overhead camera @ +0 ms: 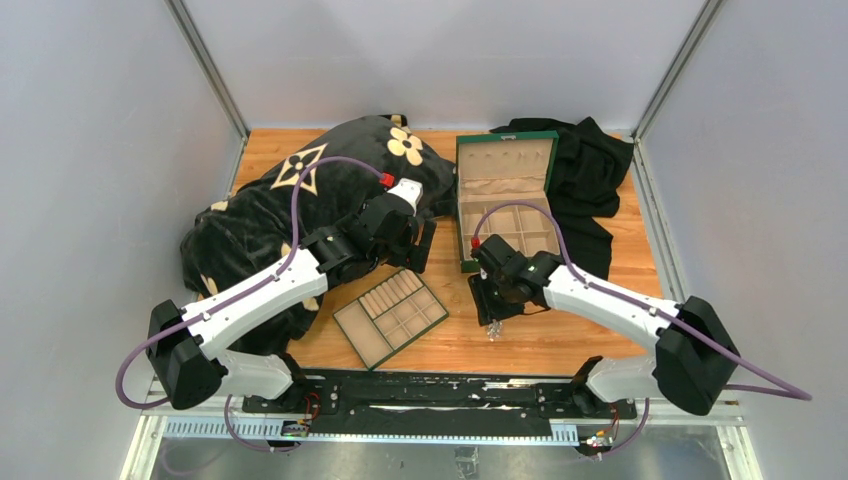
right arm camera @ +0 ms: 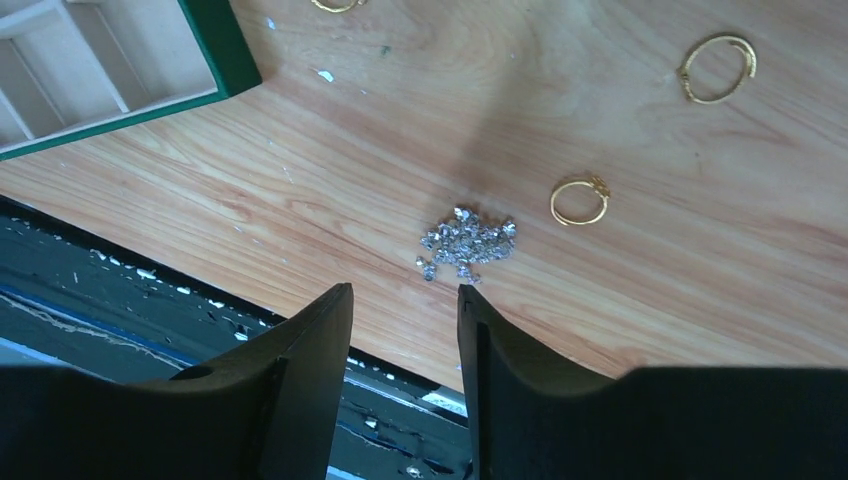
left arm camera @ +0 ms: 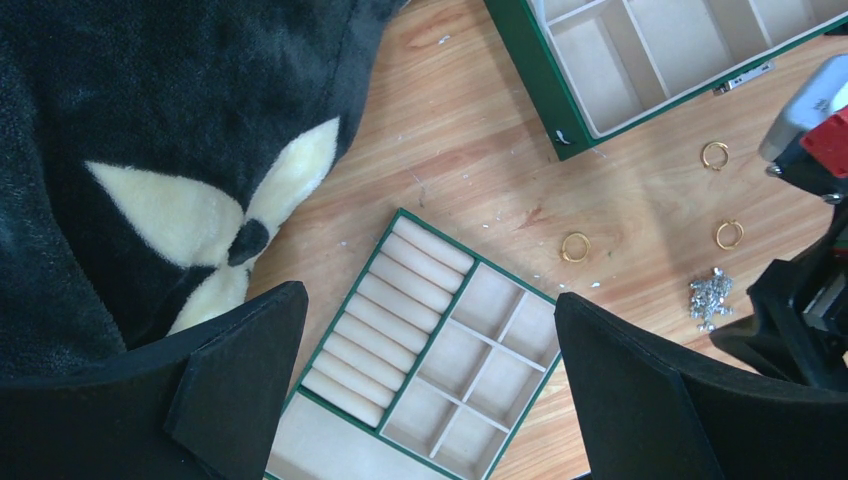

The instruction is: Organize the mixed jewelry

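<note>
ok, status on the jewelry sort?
Left tool open, empty. Right tool open, hovering by silver cluster. Three gold rings loose on table; nothing seen in tray. Nothing in the way.

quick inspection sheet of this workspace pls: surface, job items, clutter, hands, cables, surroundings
surface: wooden tabletop, with pale specks scattered on it.
job's things: silvery cluster and three gold rings lie loose on the wood, all apart. The open green jewelry box and green tray show nothing in the compartments in view.
clutter: black plush blanket with cream flowers at back left; black cloth right of the box.
hands: left hand open wide above the tray; right hand open, near the cluster, holding nothing.
cables: purple cables, one looping over each arm.
surroundings: grey walls and metal frame posts.
</note>
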You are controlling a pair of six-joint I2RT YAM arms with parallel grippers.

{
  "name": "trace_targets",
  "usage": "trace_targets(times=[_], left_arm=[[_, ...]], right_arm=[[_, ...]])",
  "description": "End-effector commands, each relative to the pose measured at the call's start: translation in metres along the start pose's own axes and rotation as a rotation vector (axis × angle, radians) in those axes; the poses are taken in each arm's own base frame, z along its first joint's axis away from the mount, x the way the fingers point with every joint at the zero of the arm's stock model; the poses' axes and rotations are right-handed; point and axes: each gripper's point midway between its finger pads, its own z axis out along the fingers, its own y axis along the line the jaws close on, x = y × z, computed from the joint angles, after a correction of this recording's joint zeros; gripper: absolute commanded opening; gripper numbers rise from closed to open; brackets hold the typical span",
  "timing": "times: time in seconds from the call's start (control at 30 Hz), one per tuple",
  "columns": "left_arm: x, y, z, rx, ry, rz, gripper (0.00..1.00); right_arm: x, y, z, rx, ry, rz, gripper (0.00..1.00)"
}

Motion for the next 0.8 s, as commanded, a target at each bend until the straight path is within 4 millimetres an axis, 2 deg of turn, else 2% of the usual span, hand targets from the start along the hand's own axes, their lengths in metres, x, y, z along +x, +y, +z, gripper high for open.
trace_targets(times=[0.0, 0.13, 0.2, 0.27, 0.4, 0.53, 0.77], left_arm=[[-0.001, 0.000, -0.002, -0.008, -0.005, 0.001, 1.00], [0.001, 0.003, -0.003, -0.016, -0.005, 0.003, 1.00], [0.002, 0.004, -0.003, -0.022, -0.003, 0.004, 1.00], [0.002, 0.005, -0.004, -0.024, -0.004, 0.004, 1.00], [0.004, 0.005, -0.002, -0.024, 0.001, 0.008, 1.00], [0.002, 0.002, -0.002, -0.014, 0.003, 0.013, 1.00], [-0.001, 0.004, -0.003, -0.021, -0.001, 0.022, 1.00]], right_arm=[[0.001, 0.010, 0.006, -0.045, 0.013, -0.026, 0.46], [0.004, -0.004, 0.010, 0.038, 0.024, 0.001, 0.36], [0.008, -0.019, 0.012, 0.121, 0.032, 0.009, 0.35], [0.012, -0.022, 0.015, 0.133, 0.044, 0.008, 0.37], [0.019, -0.025, 0.025, 0.137, 0.065, 0.002, 0.38], [0.014, -0.021, 0.035, 0.135, 0.075, -0.011, 0.36], [0.014, -0.019, 0.045, 0.135, 0.096, -0.013, 0.23]])
